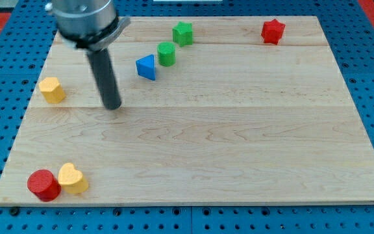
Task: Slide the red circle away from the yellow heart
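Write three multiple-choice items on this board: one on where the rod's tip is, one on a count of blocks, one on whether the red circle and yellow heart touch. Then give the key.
1. Where is my tip?
A. Beside the red star
B. Between the yellow block near the view's left edge and the blue triangle
C. Against the red circle

2. How many green blocks are there?
A. One
B. Two
C. Three

3. How do the red circle and yellow heart stand?
A. Side by side, touching
B. At opposite corners
C. Heart on top of the circle

Key: B, my tip stands right of the yellow block and lower left of the blue triangle. B, a green cylinder and a green star show. A, the red circle meets the yellow heart at the view's bottom left.
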